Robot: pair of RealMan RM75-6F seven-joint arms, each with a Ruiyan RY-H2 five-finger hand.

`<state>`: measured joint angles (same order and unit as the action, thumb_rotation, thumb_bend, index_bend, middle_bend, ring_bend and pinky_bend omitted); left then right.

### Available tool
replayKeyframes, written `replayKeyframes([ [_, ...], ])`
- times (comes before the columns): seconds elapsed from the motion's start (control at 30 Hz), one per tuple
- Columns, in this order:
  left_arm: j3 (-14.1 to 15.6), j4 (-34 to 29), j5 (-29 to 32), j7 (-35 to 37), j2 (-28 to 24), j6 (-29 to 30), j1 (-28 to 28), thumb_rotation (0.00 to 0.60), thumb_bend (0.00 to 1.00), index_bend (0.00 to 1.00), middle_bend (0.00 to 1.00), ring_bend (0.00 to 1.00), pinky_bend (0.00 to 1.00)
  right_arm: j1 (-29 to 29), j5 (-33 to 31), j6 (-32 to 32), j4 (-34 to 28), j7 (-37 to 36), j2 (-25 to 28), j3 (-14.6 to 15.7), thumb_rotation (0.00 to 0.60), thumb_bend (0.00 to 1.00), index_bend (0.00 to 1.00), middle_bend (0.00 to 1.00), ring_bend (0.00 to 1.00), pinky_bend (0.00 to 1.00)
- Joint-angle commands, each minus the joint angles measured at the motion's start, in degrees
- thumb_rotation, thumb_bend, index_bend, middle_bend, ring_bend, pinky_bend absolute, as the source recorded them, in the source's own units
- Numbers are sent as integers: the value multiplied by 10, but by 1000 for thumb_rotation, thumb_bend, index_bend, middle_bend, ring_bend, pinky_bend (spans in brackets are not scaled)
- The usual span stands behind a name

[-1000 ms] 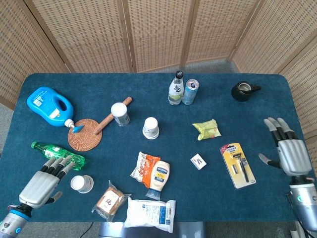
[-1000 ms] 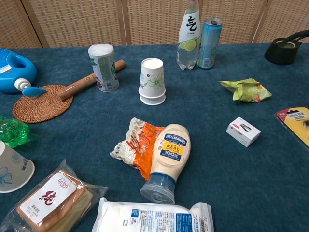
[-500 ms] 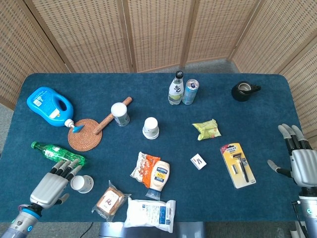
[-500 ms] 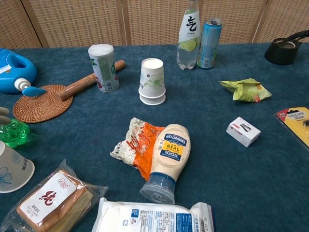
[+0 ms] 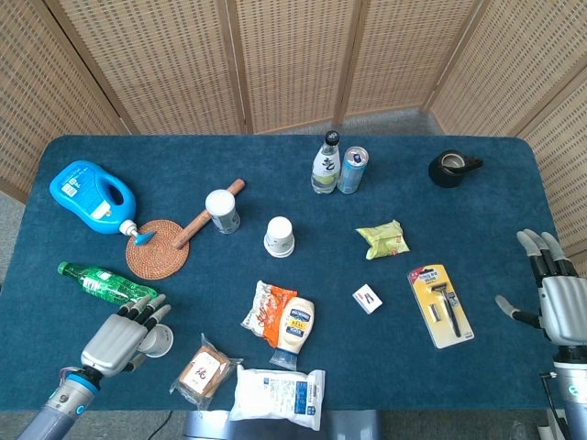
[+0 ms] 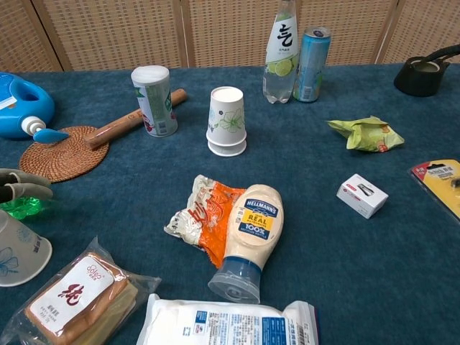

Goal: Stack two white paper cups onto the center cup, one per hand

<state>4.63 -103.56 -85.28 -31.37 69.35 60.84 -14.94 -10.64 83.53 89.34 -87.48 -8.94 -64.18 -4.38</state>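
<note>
The center cup (image 5: 280,236) (image 6: 228,121) stands upside down mid-table, white with a floral print; two rims show at its base. Another white paper cup (image 5: 161,342) (image 6: 19,247) stands upside down near the front left. My left hand (image 5: 122,335) hovers right beside and partly over it, fingers (image 6: 22,184) spread and pointing toward the green bottle, holding nothing. At the table's right edge my right hand (image 5: 556,291) is open with its fingers spread, far from any cup.
A green bottle (image 5: 104,281), rattan coaster (image 5: 156,247) and blue jug (image 5: 91,194) lie left. Bread pack (image 5: 204,370), mayonnaise (image 5: 293,324) and a white bag (image 5: 277,394) crowd the front. A razor pack (image 5: 441,305) and small box (image 5: 367,299) lie right.
My left hand moved down and slightly right, ending over the front left cup. The right hand drew back to the right edge, then stayed still.
</note>
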Motion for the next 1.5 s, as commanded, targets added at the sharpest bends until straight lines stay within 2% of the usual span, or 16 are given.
replayKeyframes([
  [0.03,1,2,5,-6,6,-2,-4,600,340,240,240,123,306,1,2,-1,0,-1,-1,-3,600,196,26,0,0,237],
  [0.1,1,2,8,-10,9,-1,-5,600,348,321,314,192,353,3,3,-2,0,-1,-2,-5,600,200,25,0,0,237],
  [0.2,3,2,8,-11,13,4,-5,600,363,380,370,256,430,4,4,-4,0,0,-3,-7,600,206,26,0,0,237],
  [0.3,4,1,7,-6,13,8,-6,600,370,422,411,297,445,5,5,-6,1,0,-4,-10,600,211,27,0,0,237],
  [0.57,-6,-13,14,13,4,17,-14,600,371,429,418,304,446,8,9,-12,1,3,-7,-13,600,210,27,0,0,237],
  [0.67,-19,-36,20,26,-9,14,-26,600,371,421,411,304,445,9,11,-15,1,5,-9,-14,600,212,26,0,0,237],
  [0.87,-68,-106,50,28,-45,5,-64,600,371,405,395,291,444,9,15,-21,0,10,-12,-14,600,211,27,0,0,237],
  [1.1,-145,-169,159,0,-76,-30,-138,600,372,390,380,281,441,10,18,-26,0,11,-15,-15,600,211,27,0,0,237],
  [1.3,-203,-178,284,-23,-69,-55,-218,600,371,367,364,261,442,11,17,-31,0,9,-15,-17,600,212,26,0,0,237],
  [1.5,-240,-163,431,-78,-40,-45,-316,600,372,353,351,251,446,12,20,-32,-2,6,-14,-18,600,213,27,0,0,237],
])
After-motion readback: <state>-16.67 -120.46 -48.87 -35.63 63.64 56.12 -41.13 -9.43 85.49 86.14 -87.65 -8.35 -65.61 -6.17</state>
